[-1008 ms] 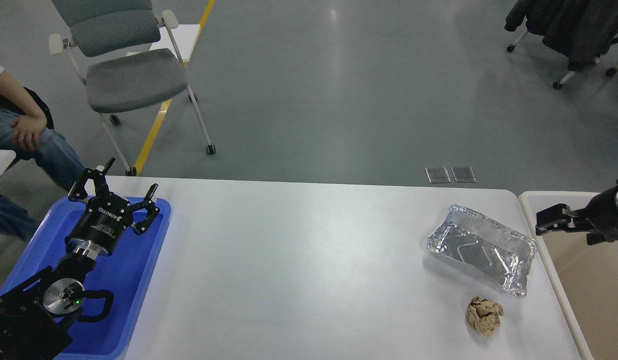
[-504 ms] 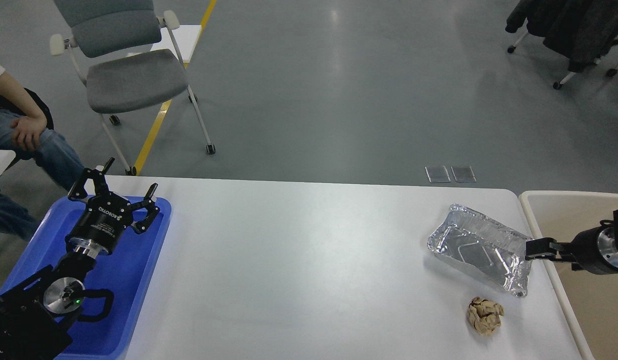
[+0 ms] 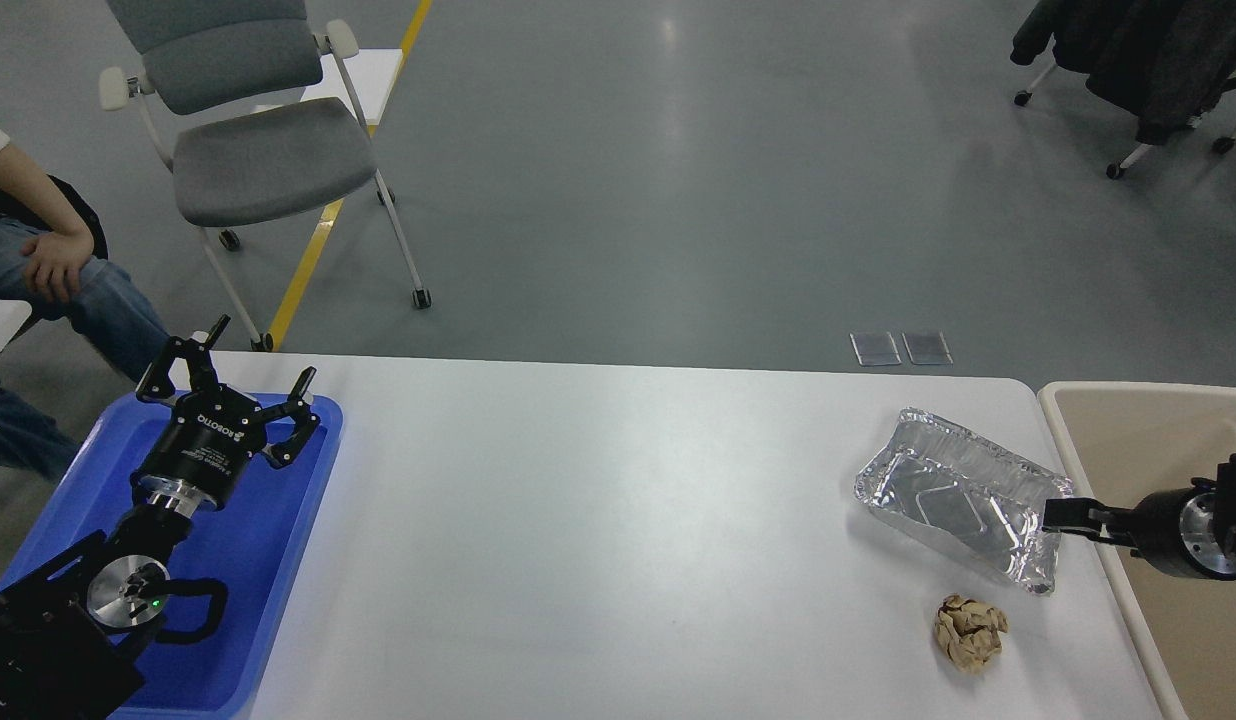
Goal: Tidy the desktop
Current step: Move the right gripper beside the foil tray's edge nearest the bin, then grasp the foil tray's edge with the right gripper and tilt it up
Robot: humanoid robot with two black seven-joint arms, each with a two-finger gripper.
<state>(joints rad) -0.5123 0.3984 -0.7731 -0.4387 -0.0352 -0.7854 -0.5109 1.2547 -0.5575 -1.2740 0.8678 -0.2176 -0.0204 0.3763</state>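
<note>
The desktop (image 3: 618, 520) is the widest thing before us, a plain white top with rounded corners, and it spans the whole stretch between our two grippers. Off its left end sits the blue tray (image 3: 278, 560), directly under our left gripper (image 3: 228, 385); off its right end, beneath our right arm, is the beige bin (image 3: 1128, 430). Beyond the far edge of the desktop, well past our left gripper, a grey chair (image 3: 268, 150) stands on the floor, and a seated person (image 3: 38, 260) shows at the left border.

Our left gripper hangs above the far part of the tray with its fingers spread wide and nothing between them. Our right gripper (image 3: 1056, 515) points leftward across the bin's left wall — its tip reaches the right rim of the foil container (image 3: 963, 495). We see it edge-on and dark, so we cannot tell whether the fingers are apart or pressed together, nor whether they touch the foil or only overlap it in view.

The foil container lies tilted on the desktop just left of that tip. Nearer to us and slightly left of the same gripper rests a crumpled paper ball (image 3: 968, 630) — apart from the foil, on the bare white surface
</note>
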